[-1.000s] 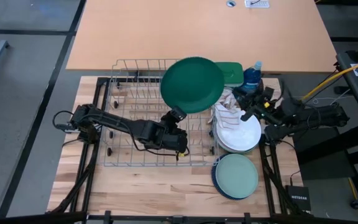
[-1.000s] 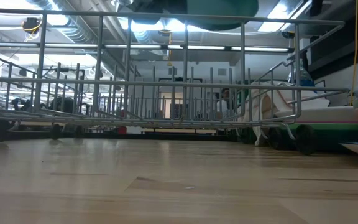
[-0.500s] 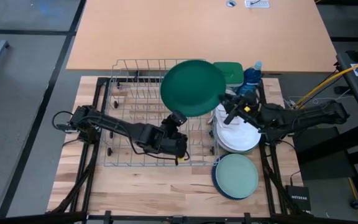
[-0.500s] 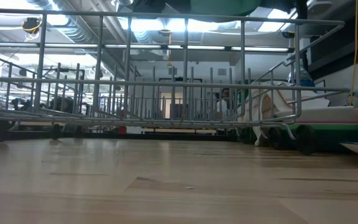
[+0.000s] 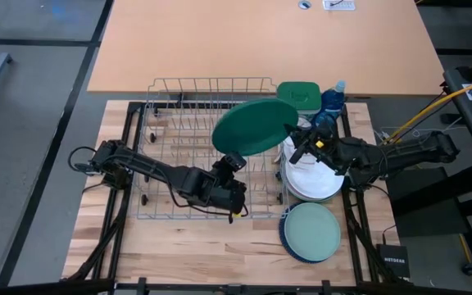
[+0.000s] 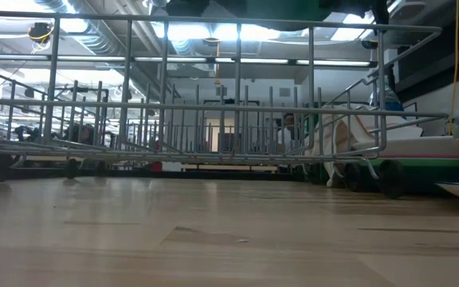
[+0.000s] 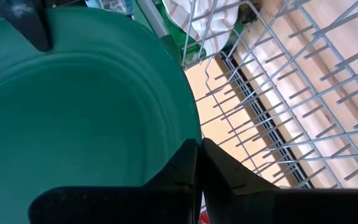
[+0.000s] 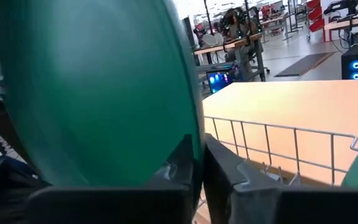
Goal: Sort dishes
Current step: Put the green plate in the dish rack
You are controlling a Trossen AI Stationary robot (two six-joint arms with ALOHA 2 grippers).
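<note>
A large dark green plate (image 5: 256, 125) hangs tilted over the right part of the wire dish rack (image 5: 191, 147); its lower edge (image 6: 281, 5) shows at the top of the low view. My left gripper (image 5: 234, 158) is shut on its near rim. My right gripper (image 5: 295, 141) is shut on its right rim. A stack of white plates (image 5: 316, 182) lies right of the rack. A pale teal plate (image 5: 312, 229) lies on a navy one (image 5: 286, 238) near the front edge. My left gripper pinches the plate's near rim (image 7: 188, 134) between its two fingers, coming from the table's near left and slanting slightly down. The plate stands tilted above the fingers, clear of the rack. My right gripper pinches the plate's right rim (image 8: 194, 124) between its two fingers, reaching in level from the table's right. The rim runs upward out of the fingers, and the plate is lifted clear.
A beige-and-white cloth (image 5: 300, 147) lies on the white plates' far side. A green square-lidded tub (image 5: 299, 93) and a blue bottle (image 5: 331, 100) stand at the back right. The rack's upright tines (image 7: 303, 106) lie below the plate. Bare wood lies in front of the rack.
My right gripper has moved toward the table's left and slightly down, and has taken hold of the green plate's right rim. The plate, held all along by my left gripper, has tipped from nearly face-up to a flatter, edge-on slant.
</note>
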